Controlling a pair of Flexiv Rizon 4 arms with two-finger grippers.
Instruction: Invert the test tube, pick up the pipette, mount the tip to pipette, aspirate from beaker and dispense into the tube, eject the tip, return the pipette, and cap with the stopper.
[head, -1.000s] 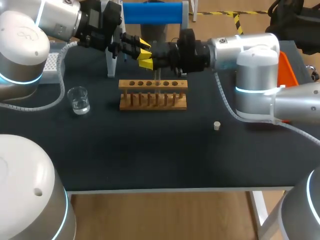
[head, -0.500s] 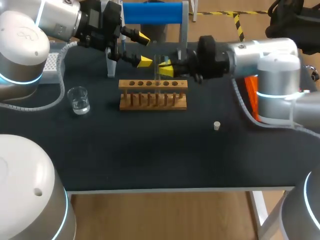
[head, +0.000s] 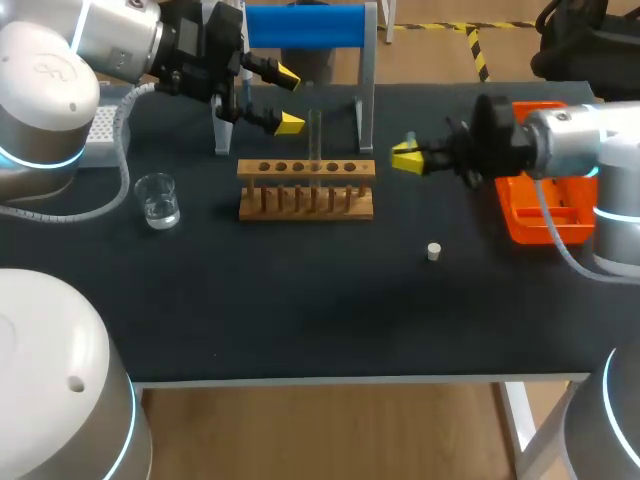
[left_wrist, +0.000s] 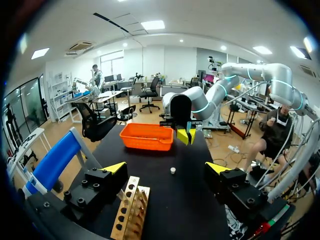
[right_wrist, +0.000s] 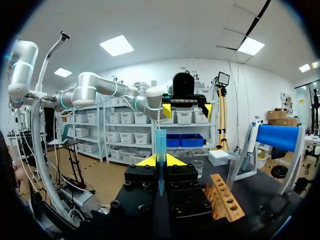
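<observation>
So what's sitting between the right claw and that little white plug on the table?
Nothing. In the head view, only bare black tabletop lies between the right claw and the white stopper.

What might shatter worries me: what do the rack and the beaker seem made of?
The rack looks like unpainted wood: matte tan, with drilled holes and pegs. The beaker looks like clear glass, perhaps plastic: transparent, with a glinting rim.

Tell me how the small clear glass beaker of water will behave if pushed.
The small clear glass beaker looks squat, so it probably slides rather than tips. It is part-filled with water, which may slosh. Smooth glass is likely slippery and breakable.
</observation>
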